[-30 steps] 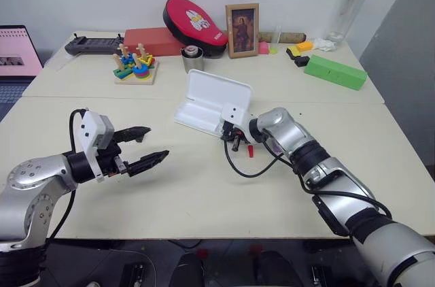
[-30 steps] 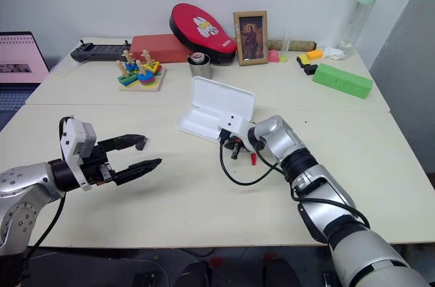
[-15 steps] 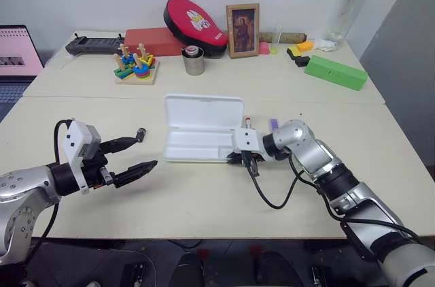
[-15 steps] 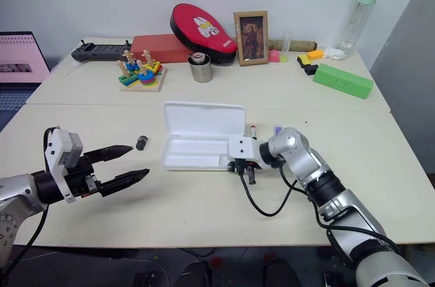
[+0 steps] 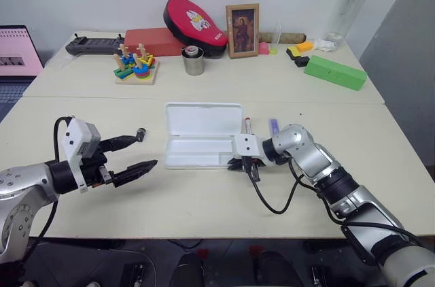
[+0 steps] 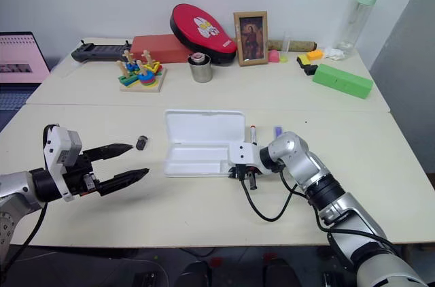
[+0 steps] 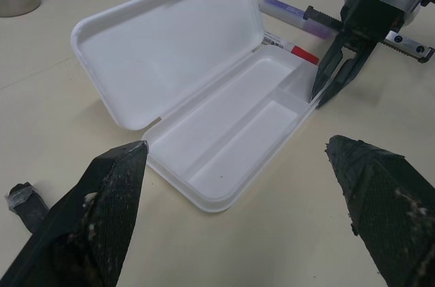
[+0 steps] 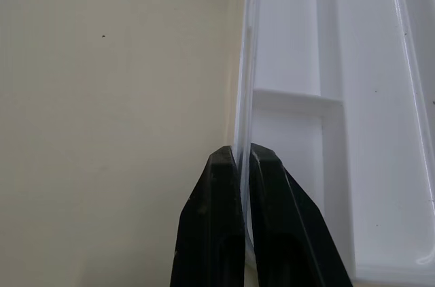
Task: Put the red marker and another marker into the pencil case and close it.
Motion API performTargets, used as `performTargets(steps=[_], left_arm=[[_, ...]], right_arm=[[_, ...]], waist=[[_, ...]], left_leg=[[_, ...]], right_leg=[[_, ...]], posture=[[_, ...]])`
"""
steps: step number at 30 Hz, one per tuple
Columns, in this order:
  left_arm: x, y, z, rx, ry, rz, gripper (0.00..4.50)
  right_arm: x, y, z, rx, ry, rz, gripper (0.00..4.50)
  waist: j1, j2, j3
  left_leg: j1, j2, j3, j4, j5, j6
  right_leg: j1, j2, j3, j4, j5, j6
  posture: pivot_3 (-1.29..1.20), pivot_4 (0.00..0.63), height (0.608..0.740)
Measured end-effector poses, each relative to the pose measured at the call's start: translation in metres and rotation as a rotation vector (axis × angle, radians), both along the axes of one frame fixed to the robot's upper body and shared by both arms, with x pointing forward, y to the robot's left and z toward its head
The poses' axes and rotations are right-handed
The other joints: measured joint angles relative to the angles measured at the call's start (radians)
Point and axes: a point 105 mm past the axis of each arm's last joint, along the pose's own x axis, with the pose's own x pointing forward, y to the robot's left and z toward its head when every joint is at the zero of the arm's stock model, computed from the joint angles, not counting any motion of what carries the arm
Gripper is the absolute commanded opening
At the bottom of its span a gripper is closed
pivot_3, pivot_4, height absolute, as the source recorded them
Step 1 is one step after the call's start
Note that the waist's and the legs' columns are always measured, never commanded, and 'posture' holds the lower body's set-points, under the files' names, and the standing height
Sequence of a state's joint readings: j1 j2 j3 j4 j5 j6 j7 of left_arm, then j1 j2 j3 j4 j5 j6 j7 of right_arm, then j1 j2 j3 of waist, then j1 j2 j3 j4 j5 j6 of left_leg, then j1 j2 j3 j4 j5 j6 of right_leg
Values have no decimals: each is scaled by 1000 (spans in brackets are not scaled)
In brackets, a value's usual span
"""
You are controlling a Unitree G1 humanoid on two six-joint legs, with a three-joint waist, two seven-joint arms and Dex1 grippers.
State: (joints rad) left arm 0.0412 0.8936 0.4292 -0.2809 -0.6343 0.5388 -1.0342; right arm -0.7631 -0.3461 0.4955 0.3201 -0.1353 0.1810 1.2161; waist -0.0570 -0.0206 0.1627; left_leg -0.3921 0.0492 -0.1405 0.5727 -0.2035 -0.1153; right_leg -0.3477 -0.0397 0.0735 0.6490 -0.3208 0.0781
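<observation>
Pencil case (image 5: 202, 136) sits open in the middle of the near table, lid laid back, tray empty. Your right gripper (image 8: 240, 158) has its fingers pinched together on the thin front wall of the tray at the right end, so you're holding the case by its rim, not a marker. Left gripper (image 5: 139, 149) hangs well left of the case, fingers spread wide, nothing between them. Red marker (image 5: 247, 124) and the purple marker (image 5: 273, 125) lie on the table just beyond the case's right end, side by side, both outside it. My read: the case is placed, so loading comes next. Let go of the rim cleanly and back the right fingers straight off so you don't drag or tip the light tray. Then take the red marker mid-barrel; it's slim and round, likely to roll, so come square across it and drop it along the long compartment. Keep the left clear of the lid for now; you'll want it free for closing. On views: the right wrist view is the one that confirms the pinch on the wall, plastic edge visibly between the two black fingers; from the head views it just looks like the gripper is beside the case. The left wrist view gives you the tray dividers and the markers behind the right gripper. The head views give the small dark bit (image 6: 141, 142) left of the case.
</observation>
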Motion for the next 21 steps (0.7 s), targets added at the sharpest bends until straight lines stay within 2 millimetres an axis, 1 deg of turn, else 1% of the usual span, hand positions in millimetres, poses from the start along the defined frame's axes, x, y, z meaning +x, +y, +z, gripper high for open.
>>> performTargets(steps=[1, 4, 10, 11, 13, 14, 15, 18, 19, 21], left_arm=[[0, 0, 0, 0, 0, 0, 4500], [0, 0, 0, -1, 0, 0, 4500], [1, -2, -1, -6, 0, -1, 4500], [1, -2, -1, -6, -1, -2, 4500], [3, -4, -1, -7, -4, -4, 4500], [3, -6, -1, -9, -3, -9, 4500], [4, -8, -2, -12, -3, -14, 4500], [4, -20, -2, -11, -4, -60, 4500], [4, -22, -1, -13, -6, -71, 4500], [4, -27, -3, -14, 1, -94, 4500]], right_arm=[[0, 0, 0, 0, 0, 0, 296], [0, 1, 0, 2, 1, 0, 854], [0, 2, 3, 18, 16, -8, 2398], [0, 2, 5, 27, 20, -10, 2510], [-1, 4, 13, 64, 22, -15, 3123], [-1, 6, 19, 94, 29, -19, 3336], [-2, 8, 25, 126, 37, -23, 3451], [-6, 17, 54, 268, 68, -47, 4216], [-6, 17, 59, 293, 73, -66, 4473], [1, 11, 71, 349, 77, -157, 4473]], waist=[[0, 0, 0], [0, 0, 0], [0, 0, 0], [0, 0, 0], [0, 0, 0], [0, 0, 0], [0, 0, 0], [1, 0, 0], [2, 0, 0], [4, 0, 0]], left_leg=[[0, 0, 0, 0, 0, 0], [0, 0, 0, 0, 0, 0], [0, 0, 0, 0, 0, 0], [0, 0, 0, 0, 0, 0], [0, 0, 0, 0, 0, 0], [0, 0, 0, 0, 0, 0], [0, 0, 0, 0, 0, 0], [0, 0, 0, 0, 0, 0], [0, 0, 0, 0, 0, 0], [0, 0, 0, 0, 0, 0]], right_leg=[[0, 0, 0, 0, 0, 0], [0, 0, 0, 0, 0, 0], [0, 0, 0, 0, 0, 0], [0, 0, 0, 0, 0, 0], [0, 0, 0, 0, 0, 0], [1, 0, 0, 0, 0, 0], [1, 0, 0, 0, 0, 0], [1, 0, 0, 0, 0, 0], [1, 0, 0, 0, 0, 0], [1, 0, 0, 0, 0, 0]], posture=[[0, 150, 740], [0, 150, 740], [0, 150, 740], [0, 150, 740], [0, 150, 740], [0, 150, 740], [0, 150, 740], [0, 150, 740], [0, 150, 740], [0, 150, 740]])
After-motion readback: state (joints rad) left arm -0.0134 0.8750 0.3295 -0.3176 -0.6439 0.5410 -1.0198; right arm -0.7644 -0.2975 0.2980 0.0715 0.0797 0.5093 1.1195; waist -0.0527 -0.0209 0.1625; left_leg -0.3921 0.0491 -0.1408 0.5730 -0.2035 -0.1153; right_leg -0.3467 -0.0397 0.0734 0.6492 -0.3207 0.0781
